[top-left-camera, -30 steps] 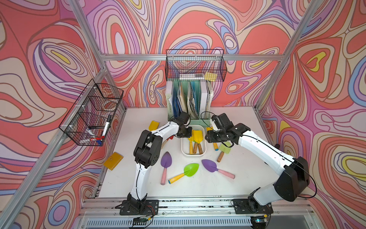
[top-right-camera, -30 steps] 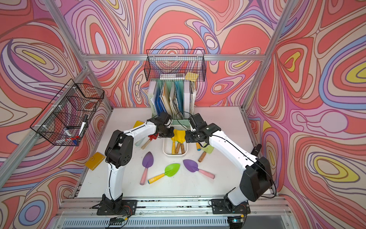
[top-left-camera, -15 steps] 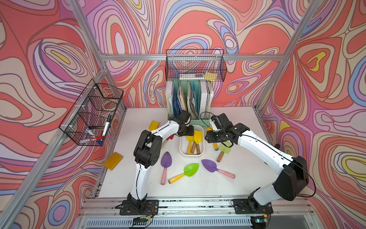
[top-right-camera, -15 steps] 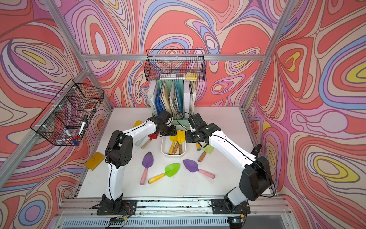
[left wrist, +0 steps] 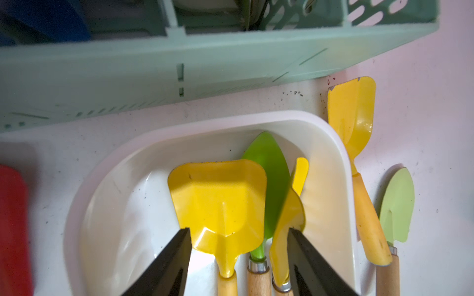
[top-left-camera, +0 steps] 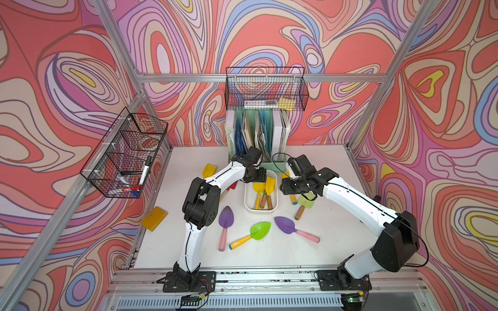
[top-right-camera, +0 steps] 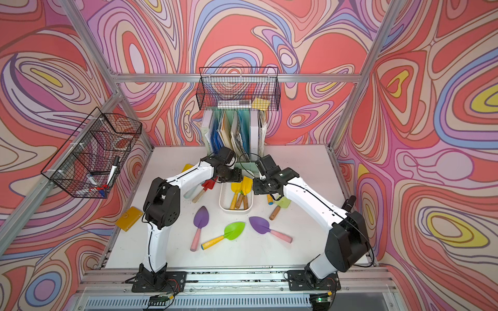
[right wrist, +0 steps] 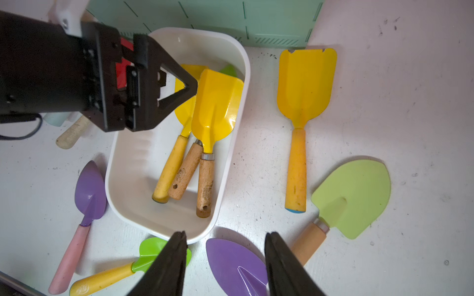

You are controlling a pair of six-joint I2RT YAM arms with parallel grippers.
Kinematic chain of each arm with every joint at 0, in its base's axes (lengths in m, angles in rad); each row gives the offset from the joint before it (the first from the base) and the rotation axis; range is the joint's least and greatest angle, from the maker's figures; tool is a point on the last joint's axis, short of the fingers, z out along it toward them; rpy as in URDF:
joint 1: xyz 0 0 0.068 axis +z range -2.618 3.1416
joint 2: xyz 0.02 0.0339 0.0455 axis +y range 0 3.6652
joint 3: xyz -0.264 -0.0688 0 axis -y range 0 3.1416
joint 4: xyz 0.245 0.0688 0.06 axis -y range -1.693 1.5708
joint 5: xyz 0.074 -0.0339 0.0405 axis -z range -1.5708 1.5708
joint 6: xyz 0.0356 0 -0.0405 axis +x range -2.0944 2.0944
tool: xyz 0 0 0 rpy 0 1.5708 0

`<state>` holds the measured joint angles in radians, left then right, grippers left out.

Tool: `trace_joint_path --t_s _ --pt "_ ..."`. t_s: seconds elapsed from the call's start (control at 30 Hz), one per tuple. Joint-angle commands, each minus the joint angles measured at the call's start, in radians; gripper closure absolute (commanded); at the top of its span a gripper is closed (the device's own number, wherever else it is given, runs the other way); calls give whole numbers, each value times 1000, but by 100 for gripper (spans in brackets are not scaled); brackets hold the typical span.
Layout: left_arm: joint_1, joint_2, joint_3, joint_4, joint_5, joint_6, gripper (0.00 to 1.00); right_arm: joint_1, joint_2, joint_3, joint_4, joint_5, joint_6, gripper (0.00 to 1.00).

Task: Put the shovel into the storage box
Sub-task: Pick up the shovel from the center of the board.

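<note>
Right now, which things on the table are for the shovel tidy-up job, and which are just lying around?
Belongs to the job:
- storage box
- three shovels inside it
- loose shovels, including: purple shovels, bright green shovel, yellow shovel, pale green shovel, red shovel

Just lying about:
- mint-green file holder
- black wire baskets
- flat yellow case
- marker pens

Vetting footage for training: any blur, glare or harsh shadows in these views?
Left wrist view: mint file holder and red object are soft, glare on the storage box floor. Right wrist view: sharp, mild sheen on a yellow shovel. Both top views: even light, faint shadows.
</note>
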<state>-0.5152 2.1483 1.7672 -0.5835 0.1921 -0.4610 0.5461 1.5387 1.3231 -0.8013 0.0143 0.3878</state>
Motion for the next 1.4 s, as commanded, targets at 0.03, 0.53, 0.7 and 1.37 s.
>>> trace_joint_path --t_s 0.03,0.53,0.7,1.37 --pt "-4 -60 25 -59 -50 -3 34 6 30 -14 -13 57 14 50" --pt "-5 -183 -16 -46 -48 7 33 -106 173 -47 34 54 -42 52" --pt "-3 -258 -77 2 -14 10 32 -142 281 -34 54 55 -66 53" --pt "-4 -337 -178 92 67 -11 21 -150 421 -21 115 5 -54 79"
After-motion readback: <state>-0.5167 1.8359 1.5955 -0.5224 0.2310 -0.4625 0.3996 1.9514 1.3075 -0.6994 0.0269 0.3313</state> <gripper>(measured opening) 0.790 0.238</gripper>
